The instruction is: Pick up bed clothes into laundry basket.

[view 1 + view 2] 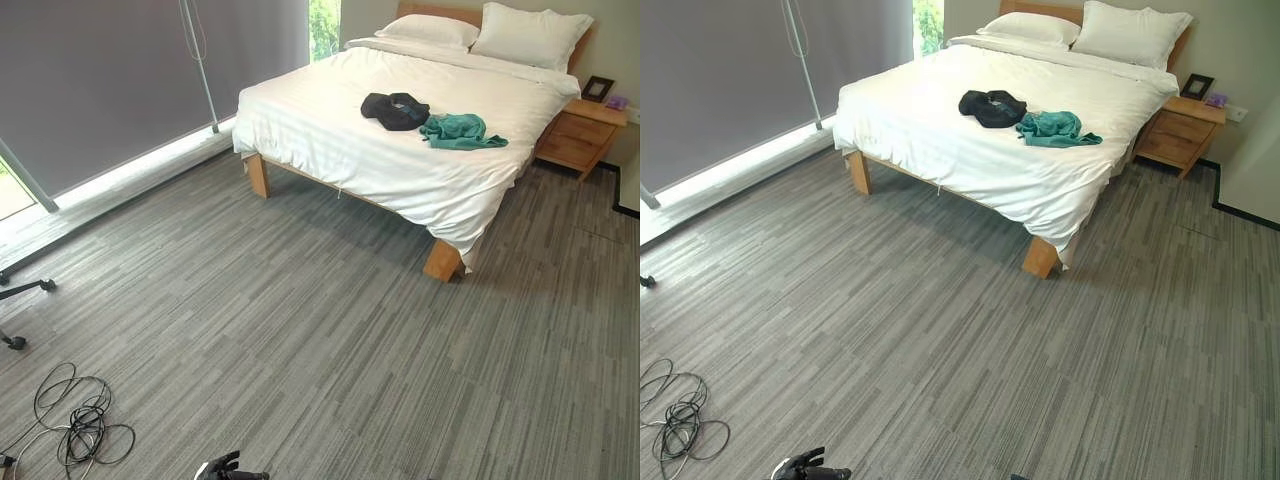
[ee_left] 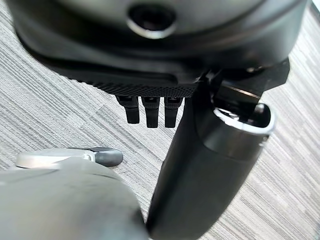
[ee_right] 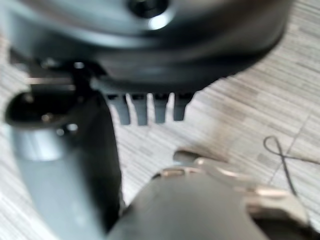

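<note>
A wide wooden-framed bed (image 1: pixel 300 140) with a white duvet stands on the grey striped carpet floor (image 1: pixel 330 350), its headboard against the far wall. Two garments lie on the duvet, toward the foot half of the bed and nearer its right edge: a crumpled black piece of clothing (image 1: pixel 395 110) and, just beside it on the side closer to the right edge, a crumpled teal green piece of clothing (image 1: pixel 460 131); the two touch or nearly touch. Two white pillows (image 1: pixel 480 32) lie at the head of the bed. A low wooden bedside cabinet (image 1: pixel 585 135) stands by the bed's far right corner, carrying a small dark picture frame (image 1: pixel 598 88). A grey roller blind (image 1: pixel 120 80) covers the window wall along the left.

The left hand (image 2: pixel 150 112) hangs over the carpet, its fingers straight and released, holding nothing. The right hand (image 3: pixel 150 107) likewise hangs above the floor with its fingers straight and relaxed, empty. Both hands are well apart from the bed and the clothes.
</note>
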You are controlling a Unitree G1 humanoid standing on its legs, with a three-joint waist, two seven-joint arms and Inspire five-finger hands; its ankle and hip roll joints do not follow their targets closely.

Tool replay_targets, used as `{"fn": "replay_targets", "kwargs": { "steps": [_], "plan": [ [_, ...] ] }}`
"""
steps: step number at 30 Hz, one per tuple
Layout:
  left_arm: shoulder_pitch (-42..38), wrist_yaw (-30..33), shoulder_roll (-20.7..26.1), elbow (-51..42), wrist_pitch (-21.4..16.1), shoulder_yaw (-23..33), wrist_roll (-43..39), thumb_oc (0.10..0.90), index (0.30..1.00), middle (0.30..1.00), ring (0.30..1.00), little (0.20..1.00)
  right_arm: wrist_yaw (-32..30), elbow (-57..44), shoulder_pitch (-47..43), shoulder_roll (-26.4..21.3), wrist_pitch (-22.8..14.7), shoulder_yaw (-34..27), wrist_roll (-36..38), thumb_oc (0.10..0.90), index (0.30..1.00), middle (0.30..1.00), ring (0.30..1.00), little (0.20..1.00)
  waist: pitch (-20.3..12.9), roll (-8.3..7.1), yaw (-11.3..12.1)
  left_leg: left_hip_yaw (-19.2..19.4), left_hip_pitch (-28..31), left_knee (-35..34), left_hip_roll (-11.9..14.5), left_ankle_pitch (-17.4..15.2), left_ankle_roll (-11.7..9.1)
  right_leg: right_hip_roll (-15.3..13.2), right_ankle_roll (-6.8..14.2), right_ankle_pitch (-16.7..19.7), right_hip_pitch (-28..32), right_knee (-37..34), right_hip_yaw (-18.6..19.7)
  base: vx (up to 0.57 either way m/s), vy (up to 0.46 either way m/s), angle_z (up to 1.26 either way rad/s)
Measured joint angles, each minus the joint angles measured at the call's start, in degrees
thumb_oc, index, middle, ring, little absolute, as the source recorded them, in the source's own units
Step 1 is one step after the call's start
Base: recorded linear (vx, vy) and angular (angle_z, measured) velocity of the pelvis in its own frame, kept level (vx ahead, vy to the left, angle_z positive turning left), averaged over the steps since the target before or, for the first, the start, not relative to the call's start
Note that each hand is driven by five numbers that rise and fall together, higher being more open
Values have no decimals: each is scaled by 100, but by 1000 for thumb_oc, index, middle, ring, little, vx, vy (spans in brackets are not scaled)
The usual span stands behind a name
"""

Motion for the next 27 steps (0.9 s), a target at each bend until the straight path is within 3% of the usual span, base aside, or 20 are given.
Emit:
{"fn": "replay_targets", "kwargs": {
  "steps": [6,9,12,15,17,19,21,27],
  "plan": [
    [-39,31,-10,-225,2,-170,105,800,900,900,900,900,-12,-208,-80,-68,-1,-113,291,800,900,900,900,900,71,94,-46,7,107,-129,48,0,-1,82,8,112,148,-259,22,-2,8,-2],
    [-33,150,13,-791,4,-169,-125,800,900,900,900,900,-106,-1034,-56,-165,-9,-183,821,800,900,900,900,900,145,157,-133,95,108,-141,50,0,-1,82,18,150,107,-292,103,-5,27,-14],
    [-116,237,154,-1429,55,-178,-140,800,900,900,900,900,-144,-2062,-84,-288,13,-171,902,800,900,900,900,900,171,198,-191,208,110,-165,54,1,0,96,40,273,108,-436,199,4,31,-23],
    [-118,297,533,-2852,173,-297,-533,800,900,900,900,900,-353,-3289,-134,-553,28,-180,898,800,900,900,900,900,236,212,-205,299,107,-221,60,36,29,127,30,455,125,-634,314,-40,31,-17],
    [-79,397,776,-4232,165,-148,-908,800,900,900,900,900,-471,-4373,-146,-800,18,-250,761,800,900,900,900,900,337,229,-212,321,108,-231,58,47,33,126,31,499,147,-657,318,-39,37,-8],
    [-101,422,861,-5048,52,23,-1043,800,900,900,900,900,-506,-4992,-162,-876,-9,-413,624,800,900,900,900,900,358,228,-237,330,119,-248,58,48,33,128,33,501,135,-656,324,-10,28,-2],
    [-179,447,867,-5310,-125,97,-1085,800,900,900,900,900,-498,-5243,-219,-935,-109,-424,507,800,900,900,900,900,352,239,-245,367,141,-283,59,49,33,127,35,499,130,-656,340,11,33,-8],
    [-186,469,778,-5132,-105,60,-1256,800,900,900,900,900,-399,-5222,-207,-939,-95,-393,504,800,900,900,900,900,449,237,-258,463,140,-338,20,48,36,96,55,487,67,-644,384,27,67,-8]
  ]
}}
